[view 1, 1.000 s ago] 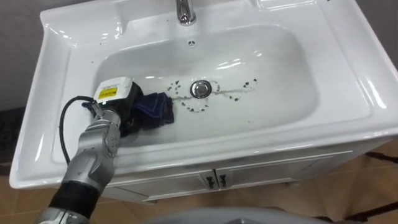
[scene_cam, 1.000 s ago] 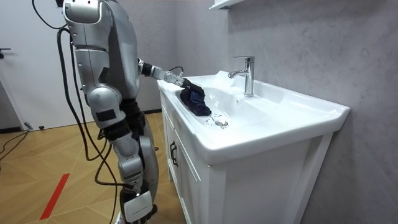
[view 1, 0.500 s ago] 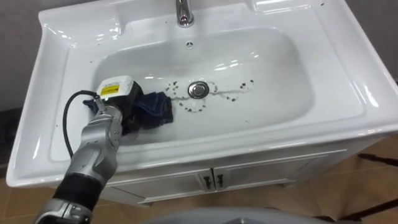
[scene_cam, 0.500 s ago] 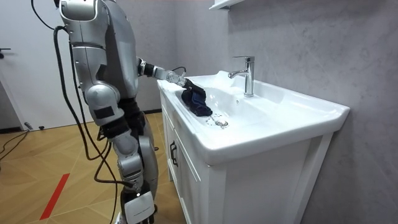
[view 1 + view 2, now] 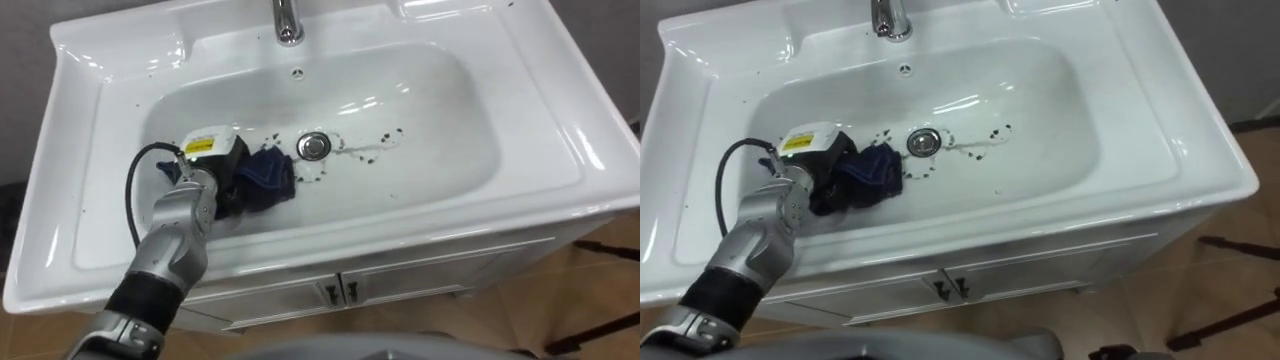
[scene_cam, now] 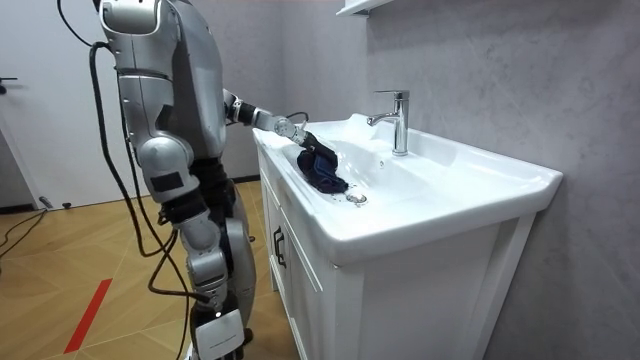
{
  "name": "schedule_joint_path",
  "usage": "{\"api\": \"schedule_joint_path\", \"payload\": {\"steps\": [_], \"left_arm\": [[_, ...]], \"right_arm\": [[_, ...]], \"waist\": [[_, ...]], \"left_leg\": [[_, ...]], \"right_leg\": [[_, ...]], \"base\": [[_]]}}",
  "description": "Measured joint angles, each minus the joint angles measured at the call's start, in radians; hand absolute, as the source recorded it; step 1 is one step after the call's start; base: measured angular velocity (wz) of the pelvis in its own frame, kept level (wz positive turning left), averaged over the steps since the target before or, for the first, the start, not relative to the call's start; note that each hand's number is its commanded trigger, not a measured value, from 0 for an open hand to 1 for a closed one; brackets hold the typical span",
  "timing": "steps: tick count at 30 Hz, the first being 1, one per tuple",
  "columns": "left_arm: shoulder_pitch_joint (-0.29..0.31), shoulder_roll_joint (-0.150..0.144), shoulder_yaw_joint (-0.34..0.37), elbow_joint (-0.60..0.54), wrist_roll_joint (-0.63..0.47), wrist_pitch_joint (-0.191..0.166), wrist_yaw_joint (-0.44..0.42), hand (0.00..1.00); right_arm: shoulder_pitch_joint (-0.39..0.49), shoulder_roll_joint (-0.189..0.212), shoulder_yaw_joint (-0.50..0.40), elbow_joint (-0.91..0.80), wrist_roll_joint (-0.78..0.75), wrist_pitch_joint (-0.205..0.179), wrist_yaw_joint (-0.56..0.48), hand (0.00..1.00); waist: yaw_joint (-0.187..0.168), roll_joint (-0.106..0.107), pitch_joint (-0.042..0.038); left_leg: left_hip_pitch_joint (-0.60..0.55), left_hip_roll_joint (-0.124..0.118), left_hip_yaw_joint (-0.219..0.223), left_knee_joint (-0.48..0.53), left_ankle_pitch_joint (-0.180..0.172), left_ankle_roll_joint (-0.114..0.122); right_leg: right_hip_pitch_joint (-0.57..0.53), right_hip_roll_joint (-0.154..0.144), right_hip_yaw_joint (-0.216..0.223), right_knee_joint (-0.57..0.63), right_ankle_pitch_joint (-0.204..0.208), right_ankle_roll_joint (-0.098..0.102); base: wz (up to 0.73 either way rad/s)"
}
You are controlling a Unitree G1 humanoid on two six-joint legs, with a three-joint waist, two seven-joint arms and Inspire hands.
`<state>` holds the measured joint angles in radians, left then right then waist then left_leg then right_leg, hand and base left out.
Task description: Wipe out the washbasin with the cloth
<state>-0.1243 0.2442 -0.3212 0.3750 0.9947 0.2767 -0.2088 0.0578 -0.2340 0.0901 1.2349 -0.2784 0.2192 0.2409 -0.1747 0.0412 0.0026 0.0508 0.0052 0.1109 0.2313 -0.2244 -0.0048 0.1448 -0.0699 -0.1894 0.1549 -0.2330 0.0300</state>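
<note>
Left hand [image 5: 214, 168] rests on a crumpled dark-blue cloth [image 5: 270, 178] in the white ceramic basin [image 5: 440, 150]; grip cannot be told. Dark specks [image 5: 386, 139] ring the round chrome drain [image 5: 314, 146].

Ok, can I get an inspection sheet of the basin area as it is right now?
Surface: white basin, with dark specks around the drain and to its right.
Job's things: dark blue cloth bunched in the bowl, just left of the drain.
Clutter: nothing seen.
Hands: left hand on the cloth, inside the bowl.
Cables: nothing seen apart from the robot's own.
Surroundings: tap at the back rim; white cabinet under the basin; wooden floor with a red strip; grey wall.
</note>
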Motion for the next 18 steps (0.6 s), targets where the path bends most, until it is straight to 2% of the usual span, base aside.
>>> {"api": "schedule_joint_path", "payload": {"steps": [6,9,13,18], "left_arm": [[-0.036,-0.005,0.002,0.058,-0.097,-0.021,0.008,1.00],[-0.055,-0.011,0.003,0.096,-0.138,-0.037,0.014,1.00],[-0.064,-0.012,0.003,0.111,-0.145,-0.060,0.015,1.00],[-0.075,-0.011,-0.020,0.118,-0.262,-0.066,0.023,1.00]], "right_arm": [[0.010,0.001,0.006,0.008,0.003,0.000,0.000,0.00],[0.012,0.002,0.005,0.009,0.000,0.000,0.002,0.00],[0.013,0.002,0.004,0.008,-0.002,0.001,0.009,0.00],[0.015,0.002,0.006,0.002,-0.003,0.000,0.048,0.00]], "waist": [[-0.015,0.000,0.0001],[-0.021,0.000,0.0002],[-0.044,0.000,0.0003],[-0.076,0.001,0.0013]], "left_leg": [[0.009,0.000,0.007,-0.012,0.000,0.000],[0.013,0.003,0.030,-0.017,0.000,0.000],[0.014,0.005,0.058,-0.017,0.000,0.000],[0.015,0.004,0.057,-0.018,0.000,0.000]], "right_leg": [[0.002,0.001,0.008,0.000,0.000,0.000],[0.001,0.001,0.023,0.001,0.000,0.000],[-0.007,0.001,0.037,0.001,0.001,0.002],[-0.004,0.000,0.036,0.000,0.002,0.003]], "base": [[-0.03],[-0.13],[-0.08],[0.00]]}}
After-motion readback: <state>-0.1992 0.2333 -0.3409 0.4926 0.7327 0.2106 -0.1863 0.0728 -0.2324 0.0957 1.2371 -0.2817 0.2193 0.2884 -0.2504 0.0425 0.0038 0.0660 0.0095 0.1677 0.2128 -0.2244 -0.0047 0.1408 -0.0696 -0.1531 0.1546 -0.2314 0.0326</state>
